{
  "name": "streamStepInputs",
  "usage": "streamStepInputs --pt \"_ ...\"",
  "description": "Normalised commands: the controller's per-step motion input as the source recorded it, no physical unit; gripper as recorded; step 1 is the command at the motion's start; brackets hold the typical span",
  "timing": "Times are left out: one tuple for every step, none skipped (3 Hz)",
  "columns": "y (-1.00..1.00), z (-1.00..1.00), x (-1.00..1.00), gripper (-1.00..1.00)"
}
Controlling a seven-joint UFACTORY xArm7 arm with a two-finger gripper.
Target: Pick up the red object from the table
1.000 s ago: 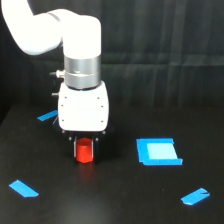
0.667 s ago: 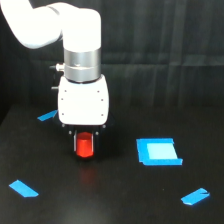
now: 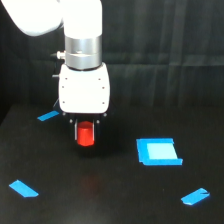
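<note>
While the hand [image 3: 85,134] grips it, the red object [image 3: 85,135] hangs between its fingers.

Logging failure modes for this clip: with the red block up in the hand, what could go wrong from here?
1. The red block sits between dark fingers under the white hand; how deep the grip is cannot be seen, so it might slip during the lift.
2. If it drops, the black table below is bare there, so it could roll away, perhaps toward the blue square.
</note>
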Motion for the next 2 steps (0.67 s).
streamStepInputs --pt "-0.02 1.0 0.09 -1.0" --pt "-0.09 0.95 0.17 -1.0"
